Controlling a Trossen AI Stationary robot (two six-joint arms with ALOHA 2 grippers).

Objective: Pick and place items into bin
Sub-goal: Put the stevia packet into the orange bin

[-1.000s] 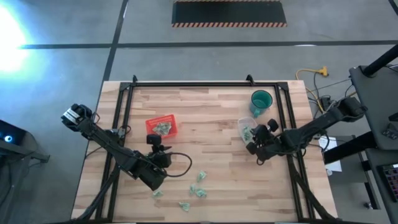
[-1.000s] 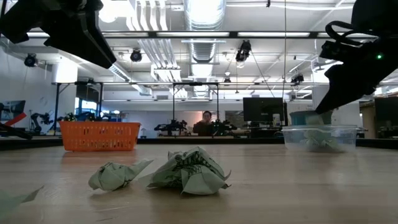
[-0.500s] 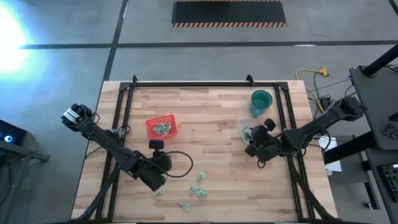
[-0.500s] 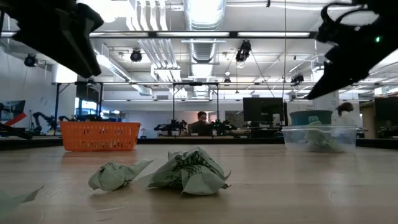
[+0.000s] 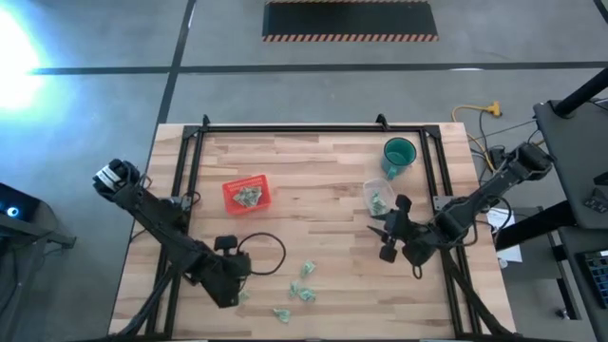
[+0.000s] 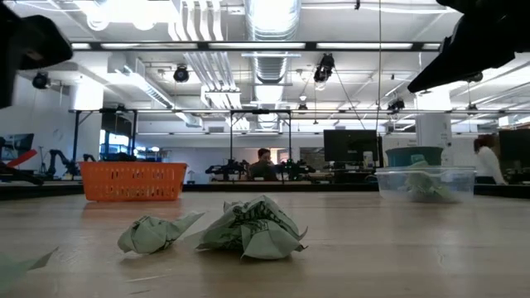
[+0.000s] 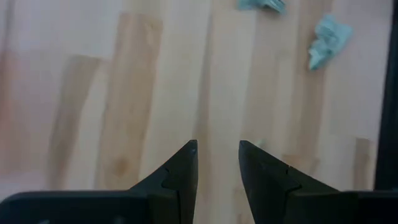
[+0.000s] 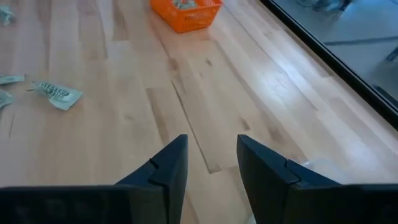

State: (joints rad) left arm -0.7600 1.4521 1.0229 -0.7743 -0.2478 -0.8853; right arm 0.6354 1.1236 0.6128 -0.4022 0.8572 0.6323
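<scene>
Several pale green crumpled items (image 5: pixel 306 282) lie loose on the wooden table near its front edge; the low view shows two of them (image 6: pixel 248 228) close up. More items lie in the red tray (image 5: pixel 247 193) and in the clear tub (image 5: pixel 378 199). My left gripper (image 5: pixel 228 275) hangs open over bare wood just left of the loose items, and two of them (image 7: pixel 328 40) show beyond its fingers. My right gripper (image 5: pixel 385 237) is open too, on the near side of the clear tub, with nothing between its fingers (image 8: pixel 211 140).
A green cup (image 5: pixel 399 154) stands at the far right, behind the clear tub. A black frame (image 5: pixel 313 128) runs along the table's far edge and down both sides. A black cable (image 5: pixel 271 255) loops in the air by my left arm.
My left gripper has drawn back from beside the red tray toward the table's near edge and a little left. My right gripper has left the clear tub and moved toward the near edge. The loose items have not moved.
</scene>
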